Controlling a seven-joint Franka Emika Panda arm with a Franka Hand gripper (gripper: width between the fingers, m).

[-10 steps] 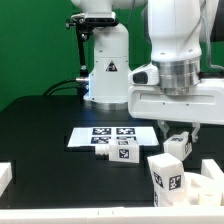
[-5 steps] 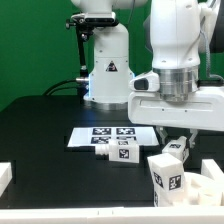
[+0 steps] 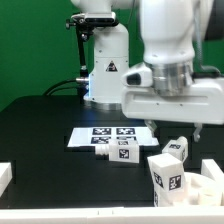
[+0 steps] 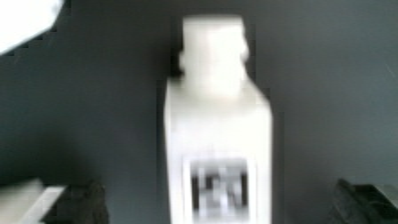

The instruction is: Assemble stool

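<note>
In the exterior view my gripper [image 3: 173, 128] hangs open just above a white tagged stool leg [image 3: 178, 149], with its fingers [image 3: 197, 131] spread clear of the leg on both sides. That leg lies on the table behind the round rimmed seat [image 3: 207, 186] at the exterior view's lower right. A second leg [image 3: 165, 174] stands upright at the seat's near side. One more leg lies on the black table. The wrist view is blurred: the leg [image 4: 217, 120] runs down the middle, and my gripper [image 4: 217, 202] shows dark gaps between it and each finger.
The marker board [image 3: 84, 137] lies flat in the middle of the table, with one lying leg at its front edge. The arm's white base [image 3: 107, 70] stands behind it. A white piece [image 3: 5, 176] sits at the exterior view's lower left edge.
The jaws have opened and let go of the leg they were shut on. The hand has lifted slightly and shifted towards the exterior view's left; the leg stays in place.
</note>
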